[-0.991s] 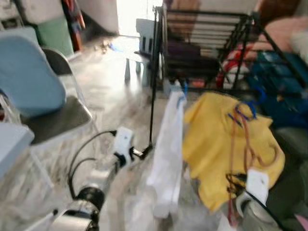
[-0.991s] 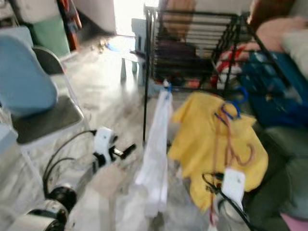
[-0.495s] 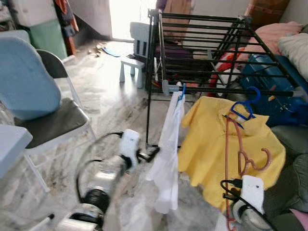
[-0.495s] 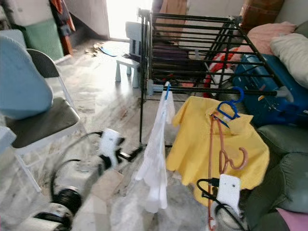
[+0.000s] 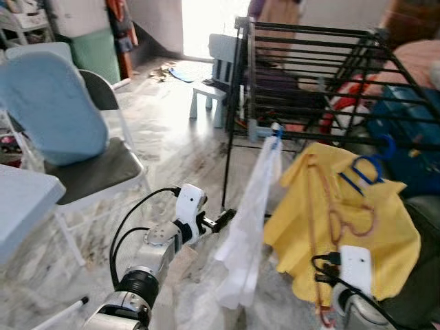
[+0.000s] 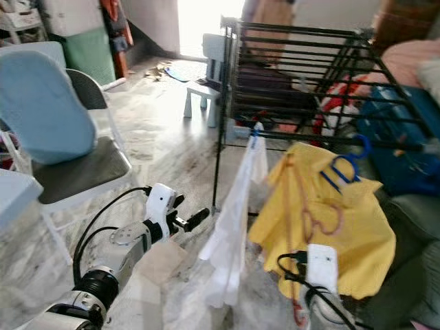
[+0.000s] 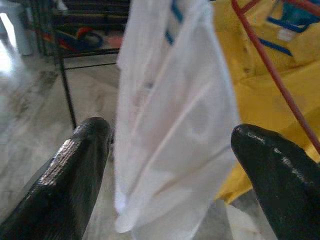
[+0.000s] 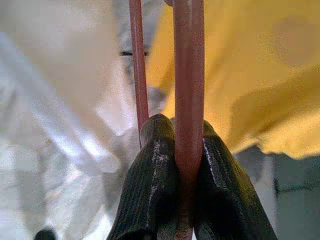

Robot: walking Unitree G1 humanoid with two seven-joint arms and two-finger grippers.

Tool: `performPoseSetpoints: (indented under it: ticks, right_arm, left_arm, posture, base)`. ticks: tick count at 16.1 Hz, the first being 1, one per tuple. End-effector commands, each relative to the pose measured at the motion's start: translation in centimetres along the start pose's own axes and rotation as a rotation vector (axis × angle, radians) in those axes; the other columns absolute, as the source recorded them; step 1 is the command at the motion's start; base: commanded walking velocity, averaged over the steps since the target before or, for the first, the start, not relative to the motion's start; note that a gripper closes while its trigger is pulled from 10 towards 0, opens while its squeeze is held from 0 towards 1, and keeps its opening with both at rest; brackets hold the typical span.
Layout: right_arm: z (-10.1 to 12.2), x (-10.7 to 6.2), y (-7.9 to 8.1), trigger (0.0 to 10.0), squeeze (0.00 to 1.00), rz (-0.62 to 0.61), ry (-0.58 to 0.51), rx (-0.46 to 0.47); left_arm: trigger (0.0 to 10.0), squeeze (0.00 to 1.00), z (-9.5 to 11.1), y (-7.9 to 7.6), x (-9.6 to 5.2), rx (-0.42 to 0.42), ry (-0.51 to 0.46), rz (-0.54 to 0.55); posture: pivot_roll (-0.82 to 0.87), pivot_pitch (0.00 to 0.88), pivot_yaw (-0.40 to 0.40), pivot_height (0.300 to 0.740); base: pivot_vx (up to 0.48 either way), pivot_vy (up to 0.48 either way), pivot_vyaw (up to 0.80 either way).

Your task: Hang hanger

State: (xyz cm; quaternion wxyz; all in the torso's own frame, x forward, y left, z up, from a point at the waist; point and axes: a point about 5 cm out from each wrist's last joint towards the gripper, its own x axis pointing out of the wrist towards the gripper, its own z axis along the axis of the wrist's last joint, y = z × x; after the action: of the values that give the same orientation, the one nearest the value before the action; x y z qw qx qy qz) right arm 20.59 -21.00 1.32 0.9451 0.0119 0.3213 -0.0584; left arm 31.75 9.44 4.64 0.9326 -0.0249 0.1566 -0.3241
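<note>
- Right gripper [image 8: 186, 165] clamped on the lower bar of the reddish-brown hanger [image 5: 335, 221] — hook pointing right, in front of the yellow shirt [image 5: 385, 234].
- Left gripper [image 7: 170, 150] spread wide, empty, just short of the white garment [image 5: 251, 220] hanging on a blue hanger.
- Beyond, the black drying rack [image 5: 309, 75] with its front rail [image 5: 302, 143] bare between the hung clothes.
- Best done by lifting straight, keeping the hook level, clearing the rail before lowering — avoiding a snag on the shirt.
</note>
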Motion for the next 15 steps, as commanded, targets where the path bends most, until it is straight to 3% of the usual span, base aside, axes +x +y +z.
performPoseSetpoints:
  ticks: [1,5,11,15]
  right_arm:
    - [0.31,-0.14,-0.03,10.0,0.0,0.018,-0.005,-0.013]
    - [0.33,-0.11,-0.34,10.0,0.0,-0.014,-0.003,-0.024]
    - [-0.05,-0.01,-0.61,10.0,0.0,-0.091,0.014,0.01]
    - [-0.04,0.12,-0.48,10.0,0.0,-0.104,0.022,0.018]
  left_arm:
    - [10.0,0.0,0.28,0.04,0.03,0.006,-0.008,-0.006]
    - [10.0,0.0,0.25,-0.15,0.11,0.014,-0.003,-0.013]
    - [10.0,0.0,-0.07,-0.48,0.15,0.034,0.017,-0.03]
    - [10.0,0.0,-0.39,-0.67,0.22,0.03,0.044,-0.032]
  posture:
    - [0.07,0.0,-0.07,0.74]
    - [0.06,0.0,-0.071,0.74]
    - [0.06,0.0,-0.068,0.74]
    - [0.07,0.0,-0.071,0.74]
  base:
    - [0.352,0.326,0.0]
    - [0.368,0.305,0.0]
    - [0.478,0.0,0.0]
    - [0.399,-0.157,-0.46]
